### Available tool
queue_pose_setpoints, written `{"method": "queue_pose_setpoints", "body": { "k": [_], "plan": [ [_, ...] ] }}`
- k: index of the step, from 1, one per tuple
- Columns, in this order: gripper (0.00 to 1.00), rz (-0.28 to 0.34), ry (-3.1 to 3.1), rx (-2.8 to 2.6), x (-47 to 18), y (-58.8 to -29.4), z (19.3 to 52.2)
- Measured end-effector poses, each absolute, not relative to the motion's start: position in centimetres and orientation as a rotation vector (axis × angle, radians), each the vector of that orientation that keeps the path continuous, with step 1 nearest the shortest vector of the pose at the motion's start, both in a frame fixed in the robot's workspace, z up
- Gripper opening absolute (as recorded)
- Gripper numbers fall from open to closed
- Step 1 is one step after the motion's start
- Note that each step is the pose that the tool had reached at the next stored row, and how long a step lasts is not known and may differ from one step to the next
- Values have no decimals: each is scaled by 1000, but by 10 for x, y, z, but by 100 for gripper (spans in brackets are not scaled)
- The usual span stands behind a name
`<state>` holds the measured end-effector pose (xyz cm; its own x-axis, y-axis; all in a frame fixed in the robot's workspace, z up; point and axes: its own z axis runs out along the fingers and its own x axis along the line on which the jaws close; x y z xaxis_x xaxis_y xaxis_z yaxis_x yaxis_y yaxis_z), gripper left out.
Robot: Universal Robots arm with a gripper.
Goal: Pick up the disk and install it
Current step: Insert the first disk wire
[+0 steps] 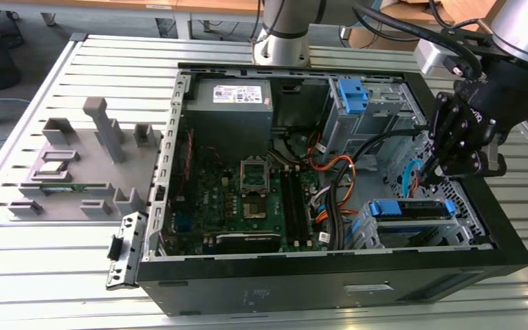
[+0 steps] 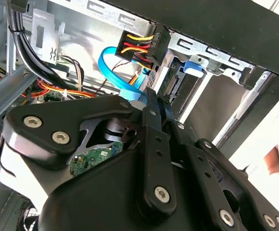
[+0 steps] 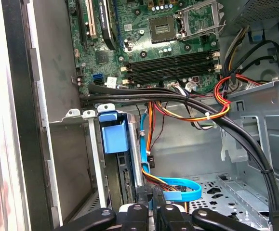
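Note:
The disk [image 1: 409, 210] sits in the lower drive cage at the exterior view's right, inside the open computer case [image 1: 337, 275], with blue rails along its sides. In the first wrist view it stands edge-on in the cage [image 3: 126, 180] under its blue handle [image 3: 114, 132]. In the second wrist view its connector end [image 2: 177, 83] lies below a blue tab [image 2: 193, 66]. My gripper [image 1: 434, 175] hangs just beside the cage, shut, with its tips [image 2: 146, 98] at the plug end of a blue data cable [image 2: 117, 77]. Whether it pinches the plug, I cannot tell. The black fingers [image 3: 137, 211] flank the cables.
A grey power-supply box [image 1: 230, 96] and the motherboard [image 1: 255, 185] fill the case's left part. An upper cage holds a blue bracket [image 1: 354, 95]. Black cable bundles [image 3: 187, 98] and red-yellow wires [image 3: 221, 96] cross near the gripper. Grey fixtures [image 1: 80, 158] stand on the slatted table.

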<state>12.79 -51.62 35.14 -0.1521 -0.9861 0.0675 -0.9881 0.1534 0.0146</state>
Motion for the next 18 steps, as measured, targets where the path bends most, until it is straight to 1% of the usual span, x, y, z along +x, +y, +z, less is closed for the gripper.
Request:
{"method": "queue_pose_setpoints", "body": {
  "k": [2,8,18],
  "plan": [
    [16,55,-2341,2007,127,-516,351],
    [16,96,-2356,2034,123,-516,349],
    [16,116,-2355,2036,107,-516,349]
  ]
}}
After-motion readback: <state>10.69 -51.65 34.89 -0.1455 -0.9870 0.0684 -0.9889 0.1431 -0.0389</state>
